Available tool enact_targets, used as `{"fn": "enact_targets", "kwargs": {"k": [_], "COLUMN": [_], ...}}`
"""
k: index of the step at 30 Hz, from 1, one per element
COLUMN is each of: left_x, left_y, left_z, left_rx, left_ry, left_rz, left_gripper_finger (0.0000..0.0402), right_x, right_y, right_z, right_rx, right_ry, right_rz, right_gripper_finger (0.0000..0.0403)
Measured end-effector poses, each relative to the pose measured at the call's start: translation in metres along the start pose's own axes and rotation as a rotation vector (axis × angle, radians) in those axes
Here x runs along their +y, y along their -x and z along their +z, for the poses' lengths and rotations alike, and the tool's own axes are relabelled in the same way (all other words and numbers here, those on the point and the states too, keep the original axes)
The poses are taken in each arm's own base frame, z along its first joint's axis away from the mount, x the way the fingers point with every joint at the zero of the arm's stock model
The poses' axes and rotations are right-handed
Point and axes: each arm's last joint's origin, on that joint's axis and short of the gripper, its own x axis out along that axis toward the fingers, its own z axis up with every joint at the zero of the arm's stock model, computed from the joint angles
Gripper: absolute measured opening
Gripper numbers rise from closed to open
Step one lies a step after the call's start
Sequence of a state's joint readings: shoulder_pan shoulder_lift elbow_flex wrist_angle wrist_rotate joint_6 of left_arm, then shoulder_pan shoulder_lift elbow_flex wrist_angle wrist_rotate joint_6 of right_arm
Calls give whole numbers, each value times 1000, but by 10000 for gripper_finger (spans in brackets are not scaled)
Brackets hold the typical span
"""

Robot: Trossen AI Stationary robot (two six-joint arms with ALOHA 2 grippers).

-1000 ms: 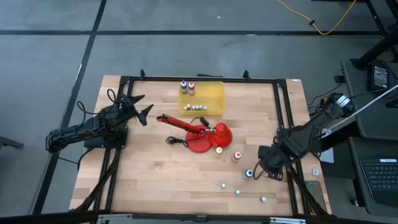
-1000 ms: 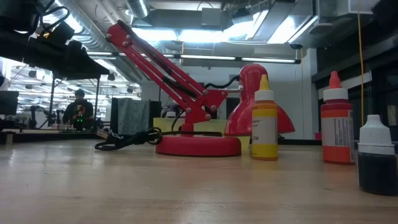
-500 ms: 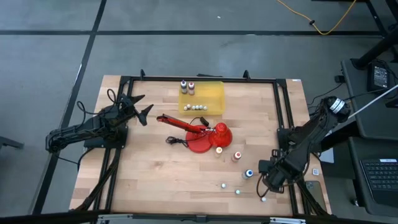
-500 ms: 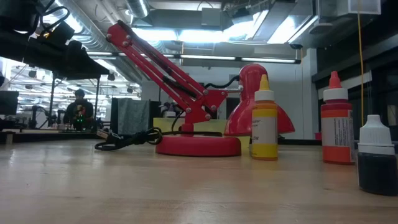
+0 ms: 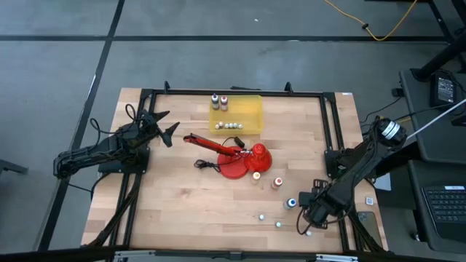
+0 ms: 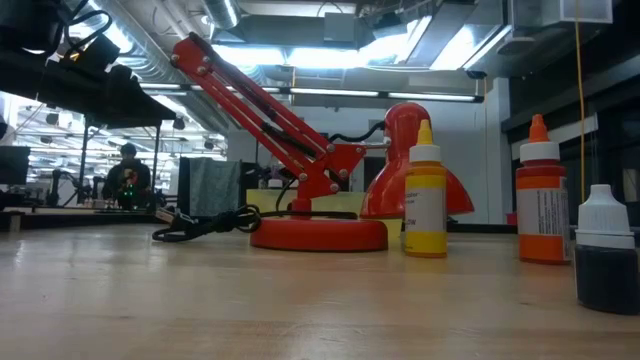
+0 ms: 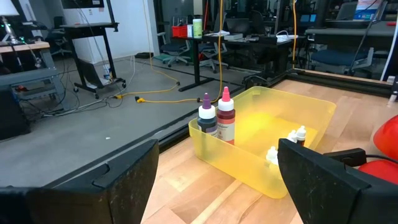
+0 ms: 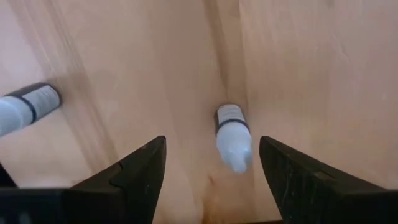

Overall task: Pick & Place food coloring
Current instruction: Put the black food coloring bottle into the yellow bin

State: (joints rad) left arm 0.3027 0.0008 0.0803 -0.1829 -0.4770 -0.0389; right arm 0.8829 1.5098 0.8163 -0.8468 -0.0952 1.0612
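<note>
Right tool (image 5: 309, 224), fingers spread and empty, hangs over a tiny pale dropper bottle (image 8: 232, 135) standing on the wooden counter (image 5: 182, 204). Looks like the reach step; next it should drop and pinch. Left tool (image 5: 164, 125) waits spread by the yellow plastic bin (image 5: 247, 110).

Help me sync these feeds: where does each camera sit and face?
High: overhead, straight down; both arms, left gripper, right gripper, yellow bin.
Low: tabletop height, level; red lamp, yellow bottle; left arm at upper left.
Left wrist: faces yellow bin; own fingers show.
Right wrist: faces down at pale bottle.
Shared: high and left wrist see the bin.
</note>
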Motion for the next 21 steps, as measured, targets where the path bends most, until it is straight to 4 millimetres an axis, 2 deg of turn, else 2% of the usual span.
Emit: {"fn": "enact_targets", "kwargs": {"k": [7, 10, 21], "left_x": [0, 0, 0], "left_y": [0, 0, 0], "left_z": [0, 0, 0], "left_rx": [0, 0, 0], "left_ry": [0, 0, 0], "left_rz": [0, 0, 0], "left_gripper_finger": [319, 319, 319], "right_x": [1, 0, 0], "right_y": [-6, -6, -6], "right_z": [1, 1, 1], "right_rx": [7, 2, 2], "right_ry": [-6, -6, -6], "right_rz": [-13, -16, -15], "right_gripper_finger": [259, 245, 114]}}
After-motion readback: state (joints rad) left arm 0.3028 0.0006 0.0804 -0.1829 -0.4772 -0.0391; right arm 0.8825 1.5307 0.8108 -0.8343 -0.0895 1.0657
